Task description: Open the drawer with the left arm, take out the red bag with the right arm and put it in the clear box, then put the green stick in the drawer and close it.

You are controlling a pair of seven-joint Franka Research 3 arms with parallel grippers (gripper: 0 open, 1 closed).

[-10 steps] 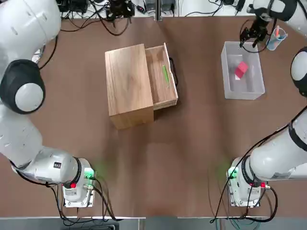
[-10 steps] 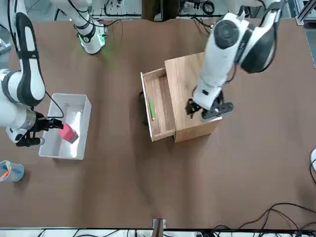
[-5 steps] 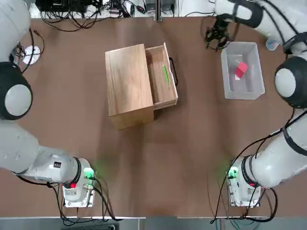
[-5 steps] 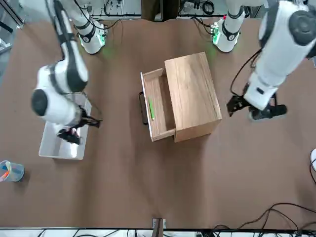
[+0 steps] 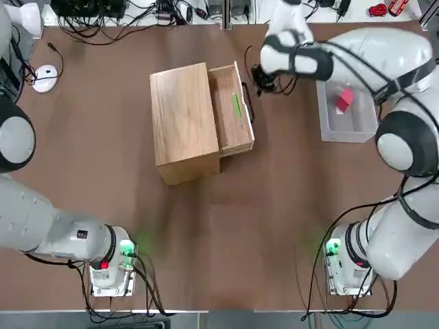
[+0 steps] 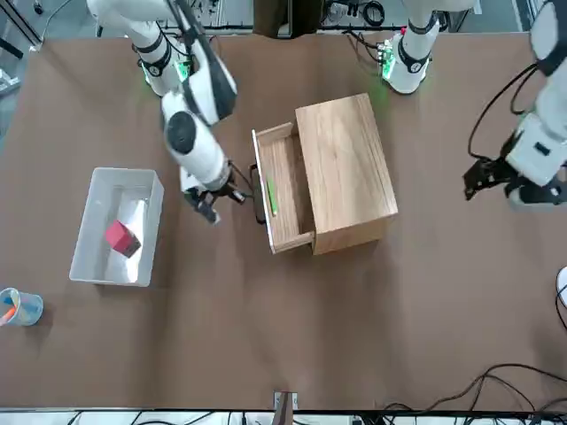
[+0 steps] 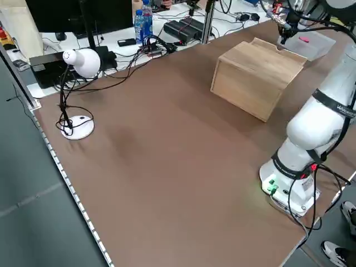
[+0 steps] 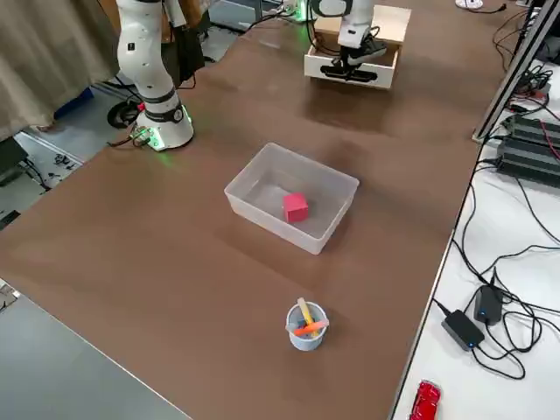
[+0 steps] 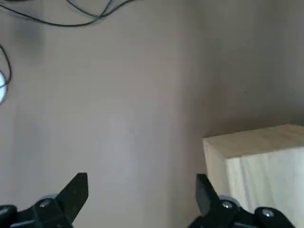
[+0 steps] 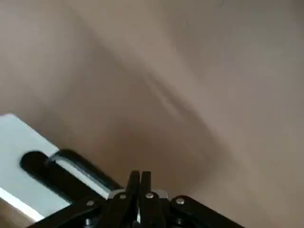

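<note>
The light-wood cabinet (image 5: 182, 123) has its drawer (image 5: 230, 113) pulled out, and the green stick (image 5: 236, 106) lies inside it. My right gripper (image 5: 264, 81) hangs just beyond the drawer's black wire handle (image 5: 247, 103), fingers shut on nothing; its wrist view shows the handle (image 10: 61, 166) close by. The red bag (image 5: 344, 100) rests in the clear box (image 5: 363, 127) on the robot's right. My left gripper (image 6: 478, 177) is open and far off on the cabinet's other side; its wrist view shows a cabinet corner (image 9: 256, 156).
A bluish cup (image 8: 306, 325) with an orange-pink stick stands past the clear box (image 8: 254, 179). A white desk lamp (image 7: 78, 61) and its round base (image 5: 44, 77) sit at the far left edge. Cables run along the table's back edge.
The right gripper swept from the clear box's far corner across to the drawer handle. The left arm swung away from the cabinet toward the robot's left.
</note>
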